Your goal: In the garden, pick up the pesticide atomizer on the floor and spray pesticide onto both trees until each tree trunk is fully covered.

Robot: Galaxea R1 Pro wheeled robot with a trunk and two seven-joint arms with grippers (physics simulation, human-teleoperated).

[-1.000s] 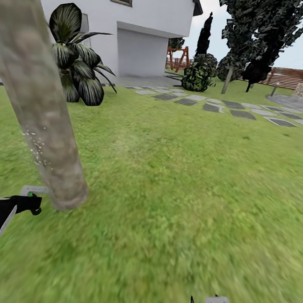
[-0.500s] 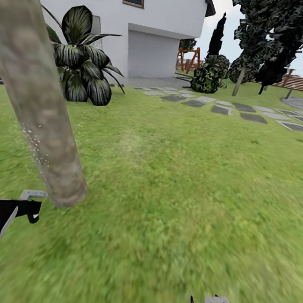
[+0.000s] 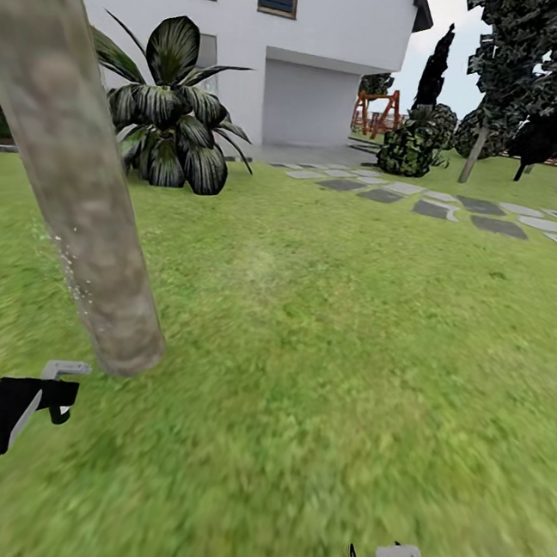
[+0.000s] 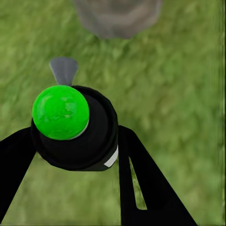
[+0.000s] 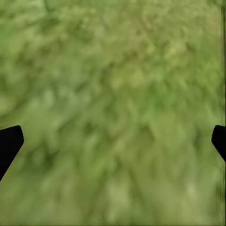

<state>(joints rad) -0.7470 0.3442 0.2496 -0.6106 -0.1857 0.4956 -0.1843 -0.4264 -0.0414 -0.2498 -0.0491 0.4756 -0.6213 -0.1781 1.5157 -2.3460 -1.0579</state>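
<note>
From the head, the left gripper (image 3: 60, 388) holds the atomizer (image 3: 65, 370) above the grass (image 3: 323, 344), just beside the trunk (image 3: 80, 195) base. At the left wrist, fingers (image 4: 141, 179) clamp the atomizer (image 4: 75, 125). At the right wrist, the fingertips (image 5: 9, 143) stand wide apart over grass.

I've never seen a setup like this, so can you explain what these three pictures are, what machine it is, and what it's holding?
These are simulator renders from a wheeled two-armed robot in a garden. The wide picture comes from its head camera: a thick tree trunk stands close on the lawn, with a white house and stepping stones beyond. The other two come from cameras near each pincer. The left pincer is shut on the pesticide atomizer, a dark sprayer with a green cap, near the trunk. The right pincer is open over grass, holding nothing.
</note>
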